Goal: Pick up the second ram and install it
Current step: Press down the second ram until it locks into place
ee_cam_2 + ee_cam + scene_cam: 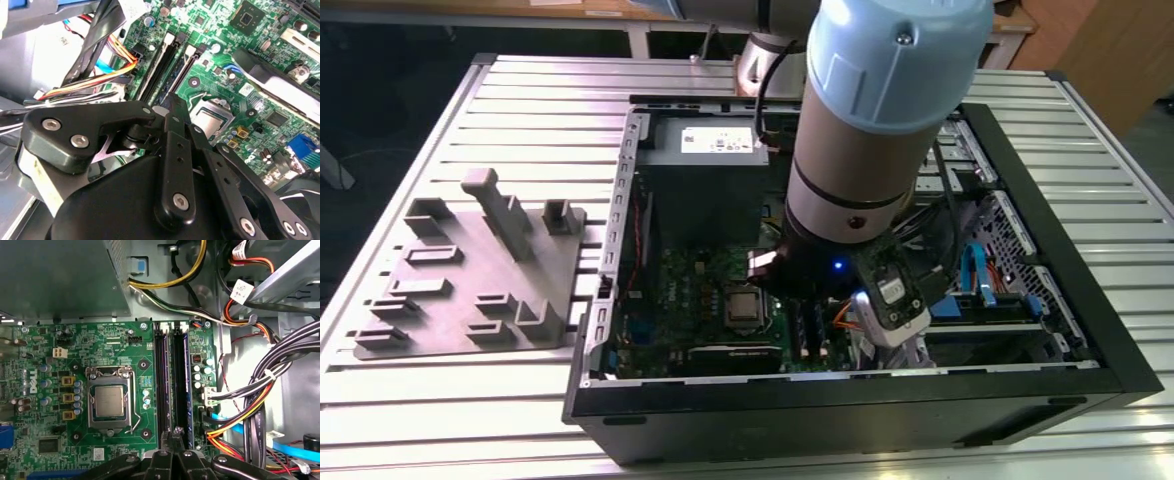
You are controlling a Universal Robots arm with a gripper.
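Note:
My gripper (176, 436) hangs low inside the open computer case (854, 395), its black fingers pressed together, shut, just above the two long memory slots (163, 380) of the green motherboard (50, 350). The second wrist view has the gripper (172, 105) tip over the near end of the same slots (159, 65). The slots look dark and narrow, the one nearer the cables with a blue side (186, 375). I cannot tell whether the second ram sits in a slot; no stick shows between the fingers. In the exterior view the arm's wrist (834, 265) covers the fingers.
A bundle of coloured cables (260, 405) runs close beside the slots. The processor socket (110, 402) lies on their other side, and the grey power supply (700, 170) stands behind them. A grey plastic holder (467, 285) with a tall post (494, 210) sits at the exterior view's left.

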